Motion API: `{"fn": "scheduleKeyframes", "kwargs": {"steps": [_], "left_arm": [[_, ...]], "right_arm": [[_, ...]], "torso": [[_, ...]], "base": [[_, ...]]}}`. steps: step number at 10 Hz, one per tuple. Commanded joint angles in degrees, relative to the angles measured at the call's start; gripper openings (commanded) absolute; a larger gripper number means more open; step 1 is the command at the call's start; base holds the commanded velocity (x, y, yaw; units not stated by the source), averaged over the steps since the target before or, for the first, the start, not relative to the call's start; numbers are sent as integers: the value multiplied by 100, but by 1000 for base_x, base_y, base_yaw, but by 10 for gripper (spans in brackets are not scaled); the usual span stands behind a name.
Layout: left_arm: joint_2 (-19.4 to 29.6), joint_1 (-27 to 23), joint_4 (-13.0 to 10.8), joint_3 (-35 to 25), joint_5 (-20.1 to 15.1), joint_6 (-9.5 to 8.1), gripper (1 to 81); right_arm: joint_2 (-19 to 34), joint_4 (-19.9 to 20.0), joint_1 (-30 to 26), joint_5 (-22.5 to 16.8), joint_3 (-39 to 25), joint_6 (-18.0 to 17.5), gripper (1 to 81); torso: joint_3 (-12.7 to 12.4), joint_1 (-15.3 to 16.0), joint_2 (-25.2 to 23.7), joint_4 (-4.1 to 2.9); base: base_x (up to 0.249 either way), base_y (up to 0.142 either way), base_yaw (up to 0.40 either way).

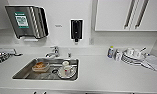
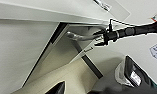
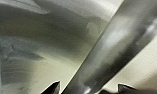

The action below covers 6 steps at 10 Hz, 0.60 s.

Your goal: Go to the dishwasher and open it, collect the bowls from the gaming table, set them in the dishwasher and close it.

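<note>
The dishwasher (image 2: 66,60) sits under the white counter, its brushed steel front tilted slightly out with a dark gap along one side. My right gripper (image 2: 97,38) reaches in on its black arm and is open around the end of the bar handle (image 2: 79,37). In the right wrist view the handle (image 3: 111,50) runs large and blurred between the tips of the right gripper (image 3: 87,87). My left gripper (image 2: 79,91) hangs back from the door, facing it. The bowls and the gaming table are out of view.
Straight ahead is a white counter (image 1: 106,75) with a steel sink (image 1: 24,73) holding a cup on a saucer (image 1: 66,70) and a clear container (image 1: 40,66). Stacked white plates and cups (image 1: 132,56) stand at the right. Wall dispensers and upper cabinets (image 1: 114,15) hang above.
</note>
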<state>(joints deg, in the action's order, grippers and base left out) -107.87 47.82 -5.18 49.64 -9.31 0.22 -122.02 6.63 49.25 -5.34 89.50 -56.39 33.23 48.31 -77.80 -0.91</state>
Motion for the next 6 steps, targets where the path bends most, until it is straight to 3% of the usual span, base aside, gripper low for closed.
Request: {"fn": "scheduleKeyframes", "kwargs": {"steps": [1,6], "left_arm": [[195,-532,-36,-191,-115,48,811],[204,-532,-27,-191,-123,48,811]], "right_arm": [[254,-127,-200,-1145,-127,120,811],[-185,-224,-121,-1154,48,120,811]], "torso": [[0,2,0,0],[-2,2,0,0]], "base": [[-85,0,0],[-85,0,0]]}}
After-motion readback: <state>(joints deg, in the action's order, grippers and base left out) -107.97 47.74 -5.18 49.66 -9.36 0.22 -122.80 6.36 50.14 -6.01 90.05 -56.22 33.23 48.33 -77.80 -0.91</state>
